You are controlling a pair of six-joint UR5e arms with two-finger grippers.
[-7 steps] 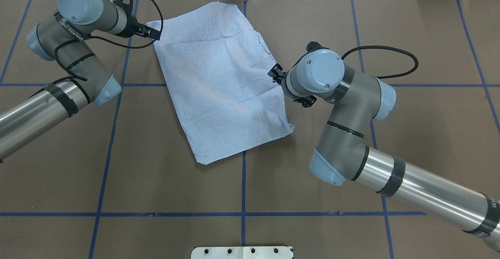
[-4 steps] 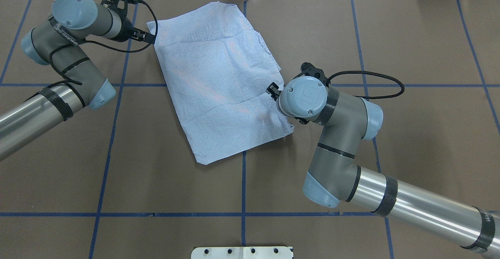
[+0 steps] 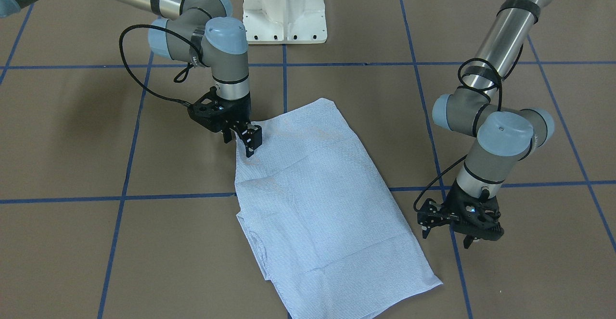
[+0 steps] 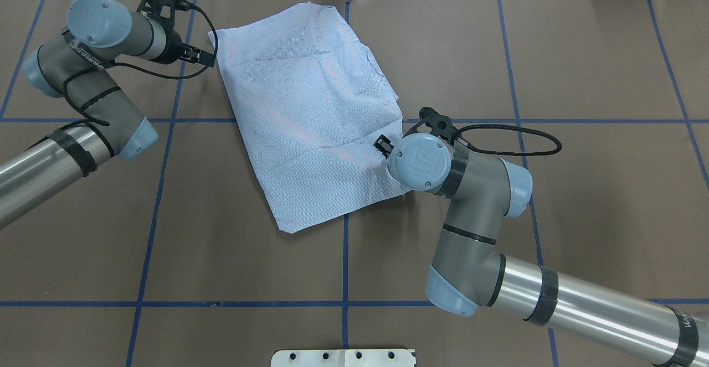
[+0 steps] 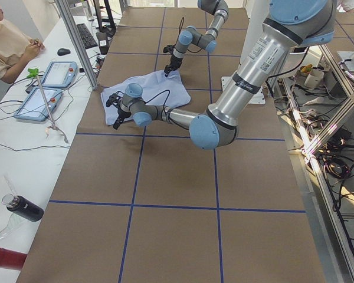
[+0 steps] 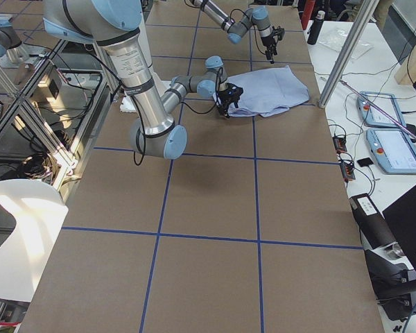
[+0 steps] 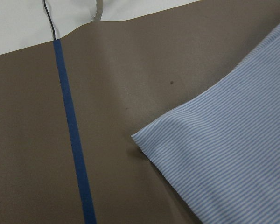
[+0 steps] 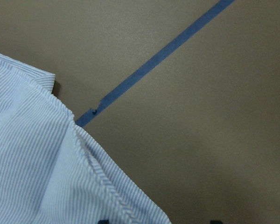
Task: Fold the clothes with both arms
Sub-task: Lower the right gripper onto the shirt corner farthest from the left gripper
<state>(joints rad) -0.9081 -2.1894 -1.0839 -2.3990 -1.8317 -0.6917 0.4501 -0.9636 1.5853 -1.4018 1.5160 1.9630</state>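
The light blue and white striped shirt (image 4: 310,107) lies folded into a flat rectangle on the brown table, slanted across the far middle; it also shows in the front view (image 3: 317,198). Its buttons, collar and pocket are hidden. My left gripper (image 4: 206,57) is open and empty, just off the shirt's far left corner; in the front view (image 3: 445,239) it hangs low over bare table. My right gripper (image 4: 381,145) is open at the shirt's right edge, largely hidden under its wrist. In the front view (image 3: 238,146) its jaws stand spread over that edge. The right wrist view shows the shirt's hem (image 8: 60,158).
The white pedestal base (image 3: 284,11) stands at the robot's side of the table. Blue tape lines (image 4: 344,256) grid the brown surface. A seated person (image 5: 9,41) and two tablets (image 5: 47,88) are beyond the table's far edge.
My right arm has moved toward the robot along the shirt's right edge. My left gripper has drawn back leftward off the shirt's far left corner. The shirt lies as before.
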